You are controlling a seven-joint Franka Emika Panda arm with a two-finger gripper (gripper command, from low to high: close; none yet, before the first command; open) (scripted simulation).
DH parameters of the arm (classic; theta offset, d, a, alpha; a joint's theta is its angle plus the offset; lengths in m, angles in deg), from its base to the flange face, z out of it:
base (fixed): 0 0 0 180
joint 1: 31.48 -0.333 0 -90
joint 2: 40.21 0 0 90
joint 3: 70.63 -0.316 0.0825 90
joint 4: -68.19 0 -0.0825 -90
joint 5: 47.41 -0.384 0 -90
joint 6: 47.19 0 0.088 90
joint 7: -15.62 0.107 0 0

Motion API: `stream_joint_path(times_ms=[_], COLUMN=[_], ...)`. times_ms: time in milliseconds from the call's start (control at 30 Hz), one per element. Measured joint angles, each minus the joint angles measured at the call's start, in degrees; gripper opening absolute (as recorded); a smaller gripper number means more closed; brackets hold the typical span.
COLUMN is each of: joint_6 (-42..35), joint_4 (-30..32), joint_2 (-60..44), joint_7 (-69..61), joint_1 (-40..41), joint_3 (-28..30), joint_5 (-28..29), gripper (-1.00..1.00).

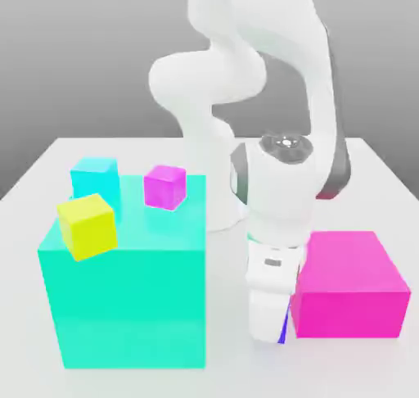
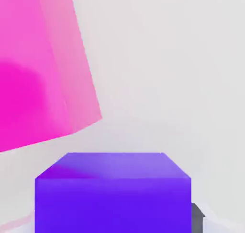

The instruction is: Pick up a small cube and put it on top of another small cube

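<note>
**Bench inventory: my claw down beside the pink block**

1. My claw (image 1: 277, 332): lower centre-right of the exterior view, pointing down at the bench (image 1: 33, 179), just left of the big pink block. Its fingers are drawn together onto the small purple cube, one dark fingertip (image 2: 197, 216) showing at the cube's side in the hand view.

2. Small purple cube (image 2: 113, 193): lower centre of the hand view, top face and one side face visible, plain and matte. In the exterior view a thin violet sliver of it shows at the tip of my claw, low on the frame, between the claw and the pink block.

3. Big pink block (image 1: 350, 283): lower right of the exterior view, resting on the bench, just beside my claw. In the hand view it takes up the upper left.

4. Big teal block (image 1: 127, 294): lower left of the exterior view, the largest item on the bench.

5. Small yellow cube (image 1: 87, 225): on the teal block's top, near its left edge, turned slightly askew.

6. Small magenta cube (image 1: 164, 187): at the far edge of the teal block's top, centre-left of the frame; whether it rests on the block or behind it I cannot tell.

7. Small cyan cube (image 1: 95, 181): upper left, on the teal block's top, toward its back left, near the yellow one.
</note>
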Motion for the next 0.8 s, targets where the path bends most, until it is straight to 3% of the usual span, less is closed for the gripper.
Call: stream_joint_path(times_ms=[167,200,300,533,800], joint_6=[-4.27,-5.61,-9.24,-14.74,-23.6], joint_4=[1.26,0.81,-3.29,-12.46,-19.66], joint_2=[5.11,5.9,7.36,10.21,16.66], joint_7=[2.6,2.75,4.7,9.73,8.72], joint_1=[-0.69,-0.46,2.91,8.74,17.8], joint_3=[1.43,1.31,3.44,6.96,11.84], joint_5=[3.28,1.61,3.08,12.2,20.41], gripper=[-1.0,-1.0,-1.0,-1.0,-1.0])
